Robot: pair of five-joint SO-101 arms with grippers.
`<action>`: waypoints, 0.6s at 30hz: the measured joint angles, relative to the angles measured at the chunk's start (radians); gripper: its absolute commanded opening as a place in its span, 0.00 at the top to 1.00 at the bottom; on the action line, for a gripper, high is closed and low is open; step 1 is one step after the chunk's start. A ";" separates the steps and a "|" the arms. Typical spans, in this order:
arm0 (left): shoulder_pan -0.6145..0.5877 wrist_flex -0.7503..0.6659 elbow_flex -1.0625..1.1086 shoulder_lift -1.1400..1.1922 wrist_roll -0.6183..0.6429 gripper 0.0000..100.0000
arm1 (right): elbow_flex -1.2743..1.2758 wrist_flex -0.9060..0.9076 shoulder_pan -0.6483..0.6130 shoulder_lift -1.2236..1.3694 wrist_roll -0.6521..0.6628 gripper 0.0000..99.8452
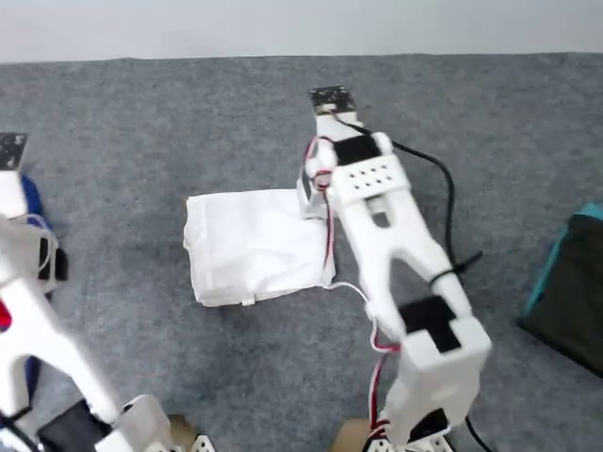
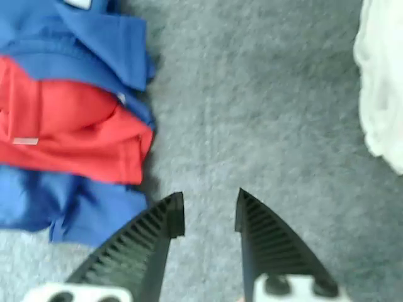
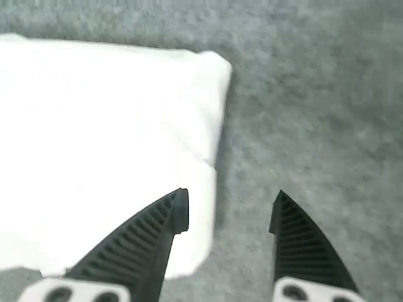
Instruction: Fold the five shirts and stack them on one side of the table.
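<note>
Right gripper [image 3: 231, 200] hangs, jaws parted, astride the right edge of the folded white shirt [image 3: 107, 126] mid-tabletop; left gripper [image 2: 210, 204], jaws likewise apart, sits beside the red-and-blue stack [image 2: 69, 138] leftward.

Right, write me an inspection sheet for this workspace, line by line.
Surface: grey felt cover, bare between the piles.
Job's things: white shirt folded mid-table; red shirt lying on blue shirt beside the left arm.
Clutter: dark cloth with a teal edge at the table's edge; cannot tell if it is a shirt.
Claws: left claw open over bare cover; right claw open, one finger over the white shirt's edge.
Cables: black cable and red wires along the right arm.
Surroundings: pale wall behind the table.
</note>
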 measured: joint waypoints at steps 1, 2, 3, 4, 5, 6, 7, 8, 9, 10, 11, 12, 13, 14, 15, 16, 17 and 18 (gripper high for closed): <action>-0.017 0.002 0.005 -0.009 -0.003 0.86 | -0.032 0.000 -0.011 0.038 -0.003 0.78; -0.031 0.002 0.006 -0.018 -0.011 0.86 | -0.061 0.000 -0.020 0.074 -0.005 0.78; -0.043 0.002 0.008 -0.025 -0.020 0.86 | -0.091 0.000 -0.028 0.107 -0.009 0.77; -0.054 0.002 0.008 -0.031 -0.029 0.86 | -0.117 0.000 -0.037 0.137 -0.015 0.76; -0.064 0.002 0.008 -0.034 -0.034 0.86 | -0.140 0.000 -0.043 0.163 -0.018 0.73; -0.075 0.002 0.008 -0.035 -0.037 0.86 | -0.157 0.000 -0.051 0.184 -0.021 0.71; -0.086 0.002 0.008 -0.035 -0.038 0.86 | -0.173 0.000 -0.055 0.199 -0.025 0.70; -0.097 0.002 0.008 -0.035 -0.041 0.86 | -0.189 0.005 -0.060 0.212 -0.028 0.69; -0.106 0.002 0.008 -0.035 -0.041 0.86 | -0.206 0.006 -0.068 0.219 -0.032 0.69; -0.114 0.002 0.008 -0.035 -0.041 0.86 | -0.219 0.011 -0.075 0.224 -0.044 0.69; -0.121 0.002 0.008 -0.035 -0.041 0.86 | -0.232 0.012 -0.083 0.232 -0.054 0.69; -0.127 0.002 0.008 -0.035 -0.041 0.86 | -0.242 0.012 -0.084 0.239 -0.060 0.69; -0.132 0.002 0.008 -0.035 -0.041 0.86 | -0.247 0.012 -0.087 0.249 -0.063 0.69; -0.135 0.002 0.008 -0.035 -0.043 0.86 | -0.253 0.012 -0.086 0.261 -0.066 0.70; -0.137 0.002 0.008 -0.035 -0.051 0.86 | -0.259 0.012 -0.084 0.276 -0.066 0.70; -0.137 0.002 0.008 -0.035 -0.057 0.86 | -0.264 0.012 -0.084 0.290 -0.066 0.70; -0.137 0.002 0.008 -0.035 -0.061 0.86 | -0.264 0.012 -0.084 0.305 -0.066 0.71; -0.137 0.002 0.008 -0.035 -0.063 0.86 | -0.264 0.012 -0.084 0.321 -0.066 0.71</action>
